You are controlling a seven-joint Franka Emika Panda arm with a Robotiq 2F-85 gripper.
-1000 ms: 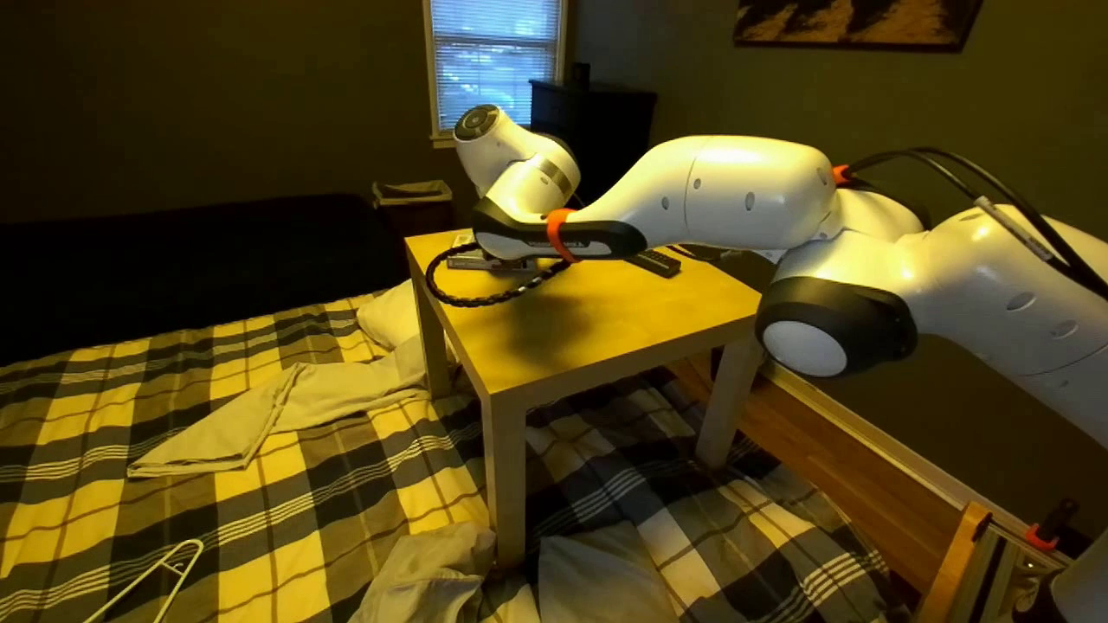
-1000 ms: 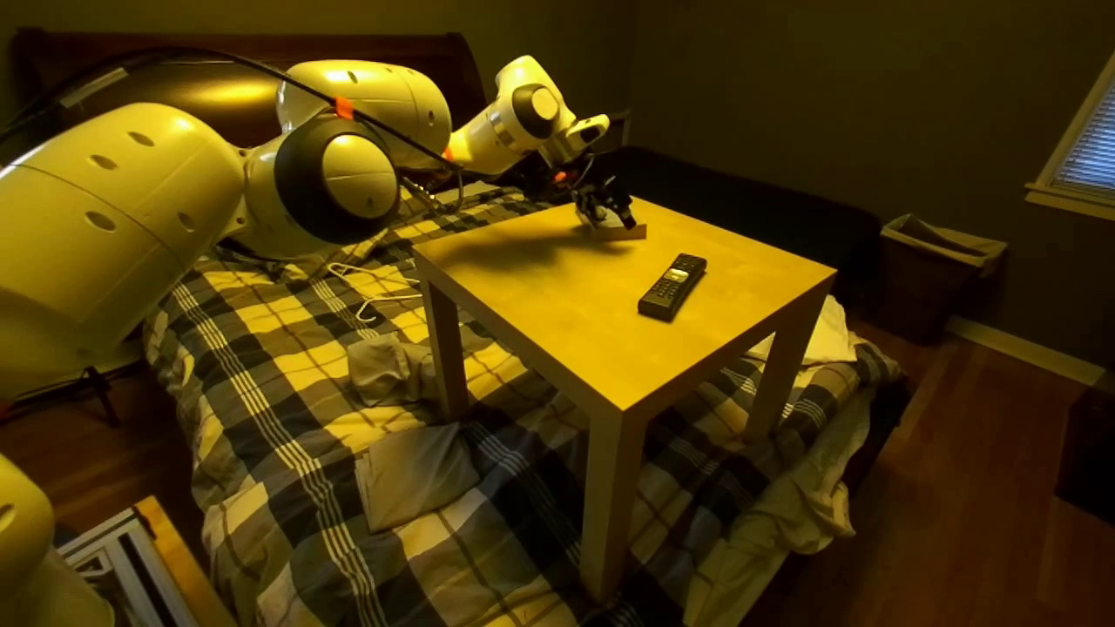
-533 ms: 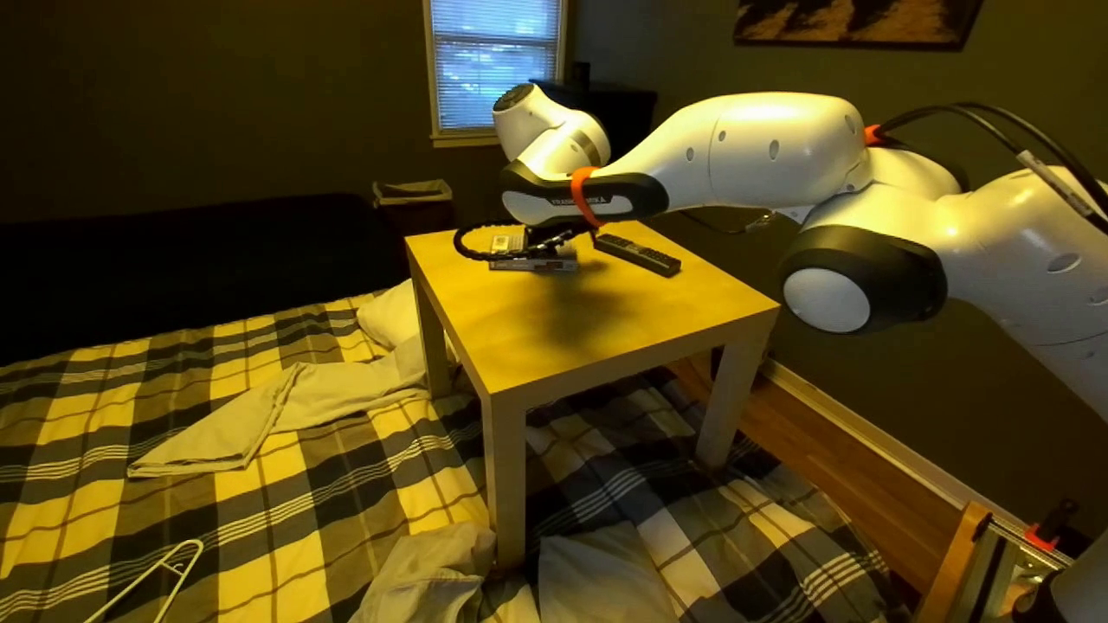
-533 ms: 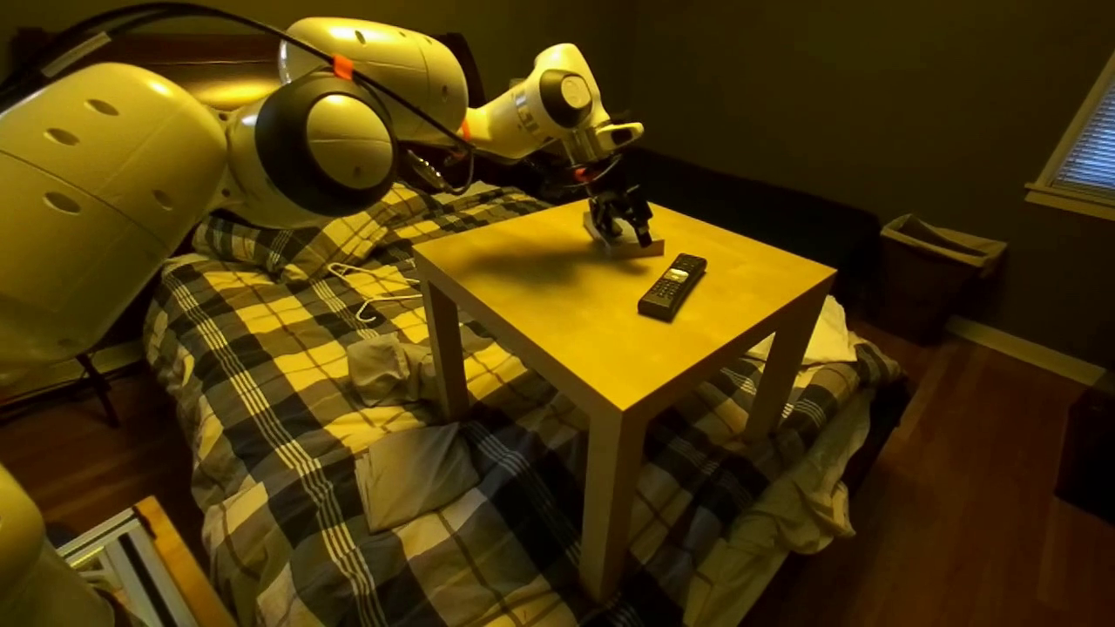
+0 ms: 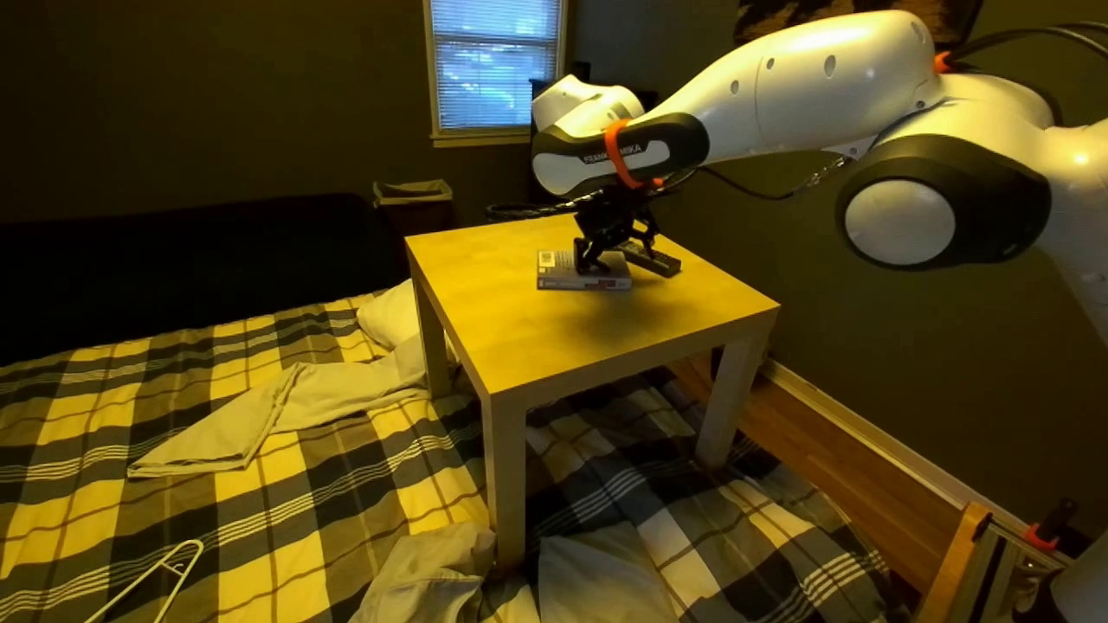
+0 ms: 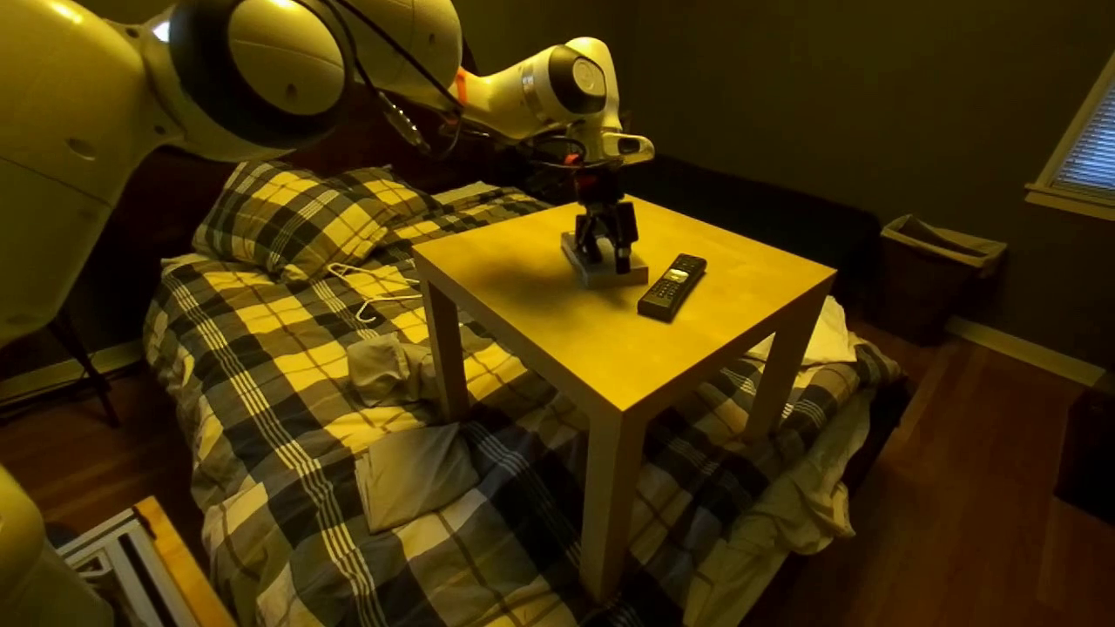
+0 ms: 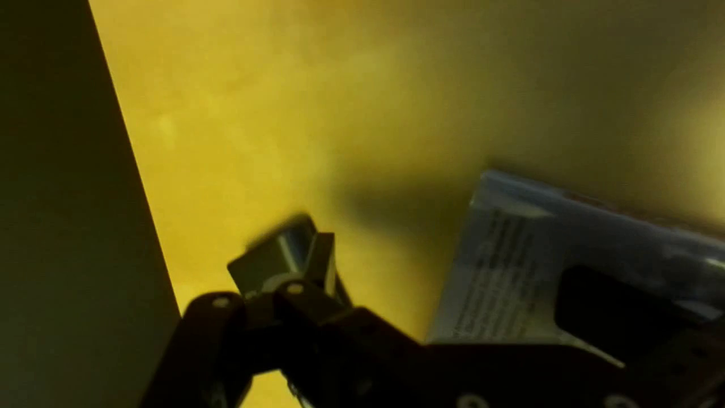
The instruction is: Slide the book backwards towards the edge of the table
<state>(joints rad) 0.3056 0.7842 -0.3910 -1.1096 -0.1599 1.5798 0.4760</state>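
The book (image 5: pixel 561 270) is thin and flat with a pale grey-white cover. It lies on the yellow light-wood table (image 5: pixel 519 337), and also shows in an exterior view (image 6: pixel 601 277) and the wrist view (image 7: pixel 498 272), with printed text on it. My black gripper (image 5: pixel 620 253) points down over the book, its fingers spread, as another exterior view (image 6: pixel 607 261) also shows. One finger is on or just above the cover; the other hangs past the book's edge over the tabletop. Nothing is between the fingers. Exact contact with the cover is hard to tell.
A dark remote (image 6: pixel 673 287) lies on the tabletop close beside the book, partly behind the gripper in an exterior view (image 5: pixel 660 261). The table stands on a plaid-covered bed (image 5: pixel 260 415). A tabletop edge runs down the left of the wrist view.
The book and gripper have moved together across the tabletop, rightward in an exterior view and closer to the remote. The arm's elbow has risen. The remote and table have not moved.
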